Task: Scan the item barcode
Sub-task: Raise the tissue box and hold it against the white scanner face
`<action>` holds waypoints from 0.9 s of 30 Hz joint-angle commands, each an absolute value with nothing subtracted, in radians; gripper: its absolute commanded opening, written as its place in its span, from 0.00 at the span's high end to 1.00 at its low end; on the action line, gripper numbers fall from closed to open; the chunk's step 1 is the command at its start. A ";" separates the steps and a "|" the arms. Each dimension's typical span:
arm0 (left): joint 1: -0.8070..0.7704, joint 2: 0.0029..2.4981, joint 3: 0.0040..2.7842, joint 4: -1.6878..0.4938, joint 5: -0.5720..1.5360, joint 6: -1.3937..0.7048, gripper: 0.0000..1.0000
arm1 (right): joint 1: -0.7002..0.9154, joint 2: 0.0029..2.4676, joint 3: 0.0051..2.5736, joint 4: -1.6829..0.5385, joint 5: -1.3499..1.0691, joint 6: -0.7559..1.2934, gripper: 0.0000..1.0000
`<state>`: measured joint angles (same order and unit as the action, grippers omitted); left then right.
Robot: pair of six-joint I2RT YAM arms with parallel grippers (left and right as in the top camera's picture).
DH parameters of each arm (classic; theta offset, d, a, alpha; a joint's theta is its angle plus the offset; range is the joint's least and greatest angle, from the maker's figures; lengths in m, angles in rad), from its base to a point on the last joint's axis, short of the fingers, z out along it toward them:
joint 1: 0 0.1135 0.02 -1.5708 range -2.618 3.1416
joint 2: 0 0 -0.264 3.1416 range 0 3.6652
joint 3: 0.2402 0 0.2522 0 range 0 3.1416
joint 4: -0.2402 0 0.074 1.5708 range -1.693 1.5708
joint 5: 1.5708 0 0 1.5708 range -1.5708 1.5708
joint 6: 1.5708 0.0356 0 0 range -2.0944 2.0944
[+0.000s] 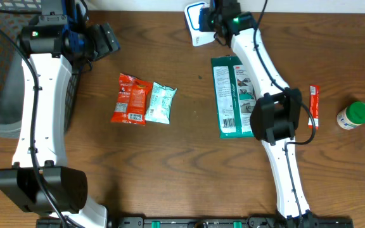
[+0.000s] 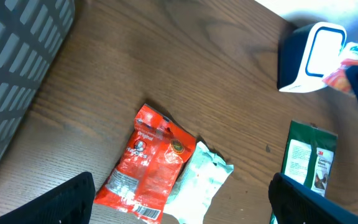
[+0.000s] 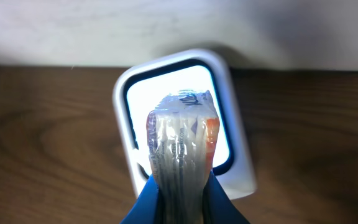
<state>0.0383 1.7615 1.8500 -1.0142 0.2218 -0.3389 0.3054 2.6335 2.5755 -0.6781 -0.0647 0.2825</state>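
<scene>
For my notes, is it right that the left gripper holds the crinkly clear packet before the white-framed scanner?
No: the right gripper holds the crinkly clear packet before the white-framed scanner, as the right wrist view shows.

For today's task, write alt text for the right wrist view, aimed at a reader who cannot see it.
A crinkled, clear-wrapped packet, pinched between the blue jaws of the right gripper, is held in front of the lit window of a white-framed barcode scanner. The scanner stands on a dark wooden table with a pale wall behind.

Wood table (image 1: 182,171): scanner (image 1: 197,22), red packet (image 1: 130,99), green pouch (image 1: 232,96), bottle (image 1: 352,115).
</scene>
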 commanded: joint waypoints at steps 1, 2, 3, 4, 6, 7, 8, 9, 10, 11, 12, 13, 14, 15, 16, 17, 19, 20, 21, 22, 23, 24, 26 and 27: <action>0.041 1.744 1.874 -1.016 0.216 -0.326 0.10 | 0.278 2.643 2.586 -0.662 -0.145 0.337 0.99; 0.041 1.744 1.874 -1.016 0.216 -0.326 0.11 | 0.277 2.643 2.586 -0.662 -0.149 0.348 0.99; 0.041 1.744 1.874 -1.016 0.216 -0.326 0.11 | 0.276 2.643 2.586 -0.662 -0.152 0.353 0.99; 0.041 1.744 1.874 -1.016 0.216 -0.326 0.11 | 0.276 2.643 2.586 -0.661 -0.158 0.360 0.99; 0.041 1.744 1.874 -1.016 0.216 -0.326 0.11 | 0.276 2.643 2.585 -0.662 -0.178 0.374 0.99; 0.041 1.744 1.874 -1.016 0.216 -0.326 0.11 | 0.276 2.643 2.585 -0.664 -0.189 0.382 0.99; 0.041 1.744 1.874 -1.016 0.216 -0.326 0.11 | 0.277 2.644 2.585 -0.665 -0.196 0.387 0.99; 0.041 1.744 1.874 -1.016 0.216 -0.326 0.11 | 0.278 2.645 2.585 -0.667 -0.198 0.394 0.99; 0.041 1.744 1.874 -1.016 0.216 -0.326 0.11 | 0.279 2.645 2.584 -0.669 -0.199 0.396 0.99; 0.041 1.744 1.874 -1.016 0.216 -0.326 0.11 | 0.281 2.645 2.583 -0.669 -0.200 0.396 0.99; 0.041 1.744 1.874 -1.016 0.216 -0.326 0.10 | 0.282 2.645 2.582 -0.669 -0.200 0.396 0.99; 0.041 1.744 1.874 -1.016 0.216 -0.326 0.10 | 0.282 2.645 2.582 -0.670 -0.200 0.396 0.99; 0.041 1.744 1.874 -1.016 0.216 -0.326 0.10 | 0.283 2.645 2.581 -0.670 -0.200 0.396 0.99; 0.041 1.744 1.874 -1.016 0.216 -0.326 0.10 | 0.283 2.645 2.580 -0.671 -0.200 0.396 0.99; 0.041 1.744 1.874 -1.016 0.216 -0.326 0.11 | 0.283 2.645 2.580 -0.673 -0.200 0.396 0.99; 0.041 1.744 1.874 -1.016 0.216 -0.326 0.11 | 0.283 2.645 2.580 -0.676 -0.200 0.396 0.99; 0.041 1.744 1.874 -1.016 0.216 -0.326 0.11 | 0.283 2.645 2.576 -0.677 -0.200 0.396 0.99; 0.041 1.744 1.874 -1.016 0.216 -0.326 0.11 | 0.283 2.645 2.575 -0.680 -0.200 0.396 0.99; 0.041 1.744 1.874 -1.016 0.216 -0.326 0.10 | 0.283 2.645 2.574 -0.685 -0.200 0.396 0.99; 0.041 1.744 1.874 -1.016 0.216 -0.326 0.10 | 0.283 2.645 2.572 -0.688 -0.200 0.396 0.99; 0.041 1.744 1.874 -1.016 0.216 -0.326 0.11 | 0.283 2.645 2.569 -0.689 -0.200 0.396 0.99; 0.041 1.744 1.874 -1.016 0.216 -0.326 0.11 | 0.283 2.645 2.568 -0.690 -0.200 0.396 0.99; 0.041 1.744 1.874 -1.016 0.216 -0.326 0.11 | 0.282 2.645 2.566 -0.688 -0.200 0.396 0.99; 0.041 1.744 1.874 -1.016 0.216 -0.326 0.10 | 0.282 2.645 2.566 -0.687 -0.200 0.396 0.99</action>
<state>0.0383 1.7615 1.8503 -1.0142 0.2222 -0.3389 0.2775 2.6343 2.5740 -0.6872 -0.1909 0.3836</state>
